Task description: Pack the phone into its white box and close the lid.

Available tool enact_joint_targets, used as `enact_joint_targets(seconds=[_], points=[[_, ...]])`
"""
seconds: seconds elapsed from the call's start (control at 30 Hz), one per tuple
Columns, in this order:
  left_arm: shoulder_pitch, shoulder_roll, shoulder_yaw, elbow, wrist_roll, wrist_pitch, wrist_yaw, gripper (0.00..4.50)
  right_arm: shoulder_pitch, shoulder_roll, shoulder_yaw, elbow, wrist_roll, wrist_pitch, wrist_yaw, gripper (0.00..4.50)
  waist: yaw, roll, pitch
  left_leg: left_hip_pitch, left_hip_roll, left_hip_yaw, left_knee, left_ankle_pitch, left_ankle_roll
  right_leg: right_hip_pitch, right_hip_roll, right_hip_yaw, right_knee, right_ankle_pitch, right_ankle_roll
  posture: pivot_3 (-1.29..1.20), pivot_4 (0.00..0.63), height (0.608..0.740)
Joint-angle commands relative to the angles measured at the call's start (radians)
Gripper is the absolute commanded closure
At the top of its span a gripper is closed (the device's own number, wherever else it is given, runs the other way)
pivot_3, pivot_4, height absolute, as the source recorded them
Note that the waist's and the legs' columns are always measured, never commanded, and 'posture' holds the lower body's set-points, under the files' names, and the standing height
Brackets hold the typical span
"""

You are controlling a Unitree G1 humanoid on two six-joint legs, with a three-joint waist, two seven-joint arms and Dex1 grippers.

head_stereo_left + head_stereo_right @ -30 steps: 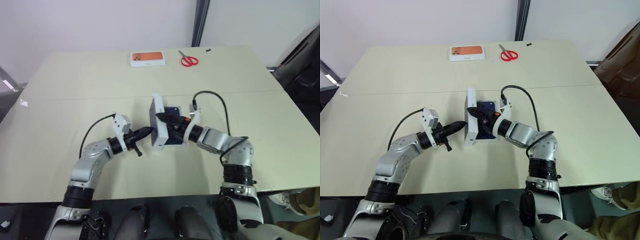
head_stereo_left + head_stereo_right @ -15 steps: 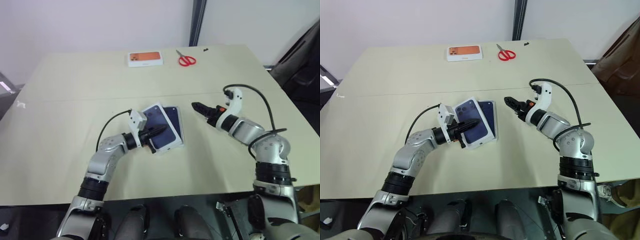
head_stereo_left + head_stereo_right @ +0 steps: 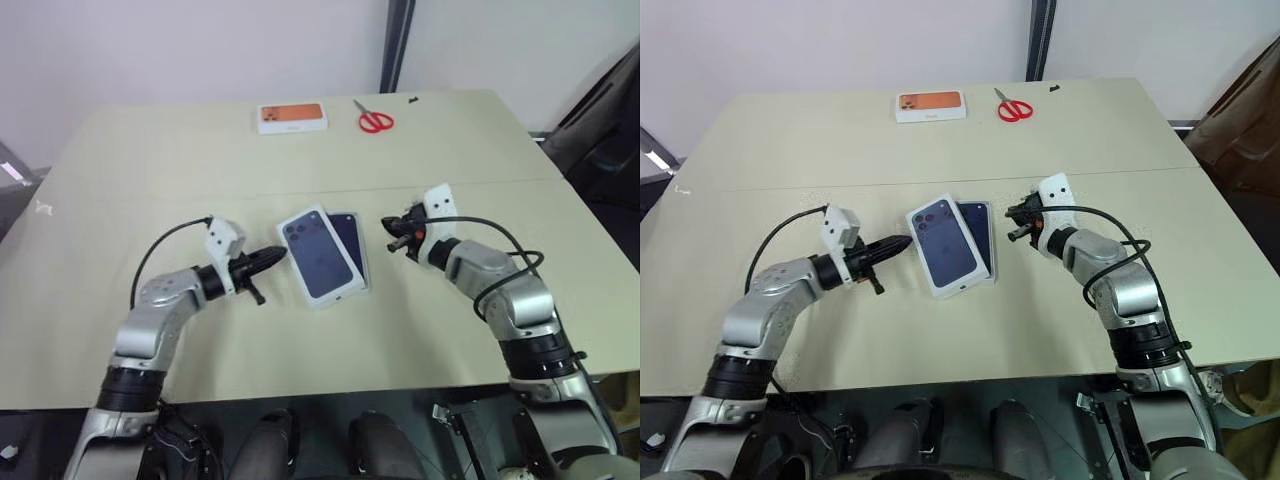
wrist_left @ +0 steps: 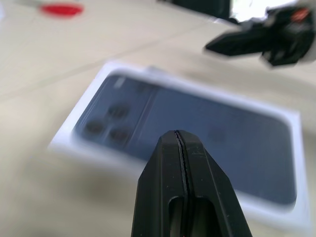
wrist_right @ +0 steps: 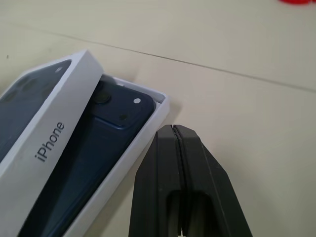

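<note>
Phone point(image 5: 94, 148) sits in white box point(image 5: 148, 129); lid point(image 3: 317, 257) rests askew, only partly covering. Both end effectors, left point(image 3: 278, 254) and right point(image 3: 389, 226), clenched empty beside it; you must square lid.

Matt white cardboard forms the lid point(image 5: 47, 126) and the white box point(image 5: 129, 150); the phone point(image 5: 106, 133) shows a smooth, glossy navy back; the worktop point(image 3: 150, 170) looks matt beige.

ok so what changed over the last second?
The lid went from standing on edge between the tools to lying askew over the white box, leaving the phone partly uncovered. The right tool let go, swung off to the right and shut. The left tool, shut throughout, pushed the lid over, then backed away to the left. Scissors and orange-picture box unchanged.
</note>
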Motion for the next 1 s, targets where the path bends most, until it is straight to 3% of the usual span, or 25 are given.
enact_joint_targets(seconds=[0.03, 0.27, 0.63, 1.0], points=[[0.039, 0.03, 0.034, -0.032, -0.023, 0.049, 0.008, 4.5, -0.002, -0.019, 0.033, -0.05, -0.068, -0.069, 0.055, 4.46, 0.002, 0.0, 0.0, 0.0, 0.0, 0.0, 0.0, 0.0, 0.0, 0.0, 0.0, 0.0, 0.0, 0.0, 0.0, 0.0, 0.15, 0.734], [0.042, -0.037, -0.012, -0.003, -0.014, 0.09, 0.051, 4.5, 0.007, -0.005, 0.065, -0.069, -0.112, -0.108, 0.139, 4.46, 0.026, 0.0, 0.0, 0.0, -0.001, 0.0, 0.0, 0.0, 0.0, 0.0, -0.001, 0.0, 0.0, 0.0, 0.0, 0.0, 0.15, 0.734], [-0.029, -0.124, -0.096, 0.037, 0.037, 0.099, 0.093, 4.5, 0.018, 0.015, 0.126, -0.077, -0.196, -0.117, 0.185, 4.46, 0.023, -0.001, 0.0, 0.0, -0.001, 0.0, 0.0, 0.0, -0.001, 0.0, -0.001, 0.0, 0.0, 0.0, 0.0, 0.0, 0.15, 0.734], [-0.095, -0.188, -0.093, 0.081, 0.048, 0.076, 0.128, 4.5, 0.035, 0.019, 0.111, -0.077, -0.236, -0.119, 0.191, 4.46, 0.027, -0.001, 0.0, 0.0, -0.001, -0.001, 0.001, 0.001, -0.001, 0.001, -0.001, -0.001, 0.0, 0.0, 0.0, 0.0, 0.15, 0.734]])
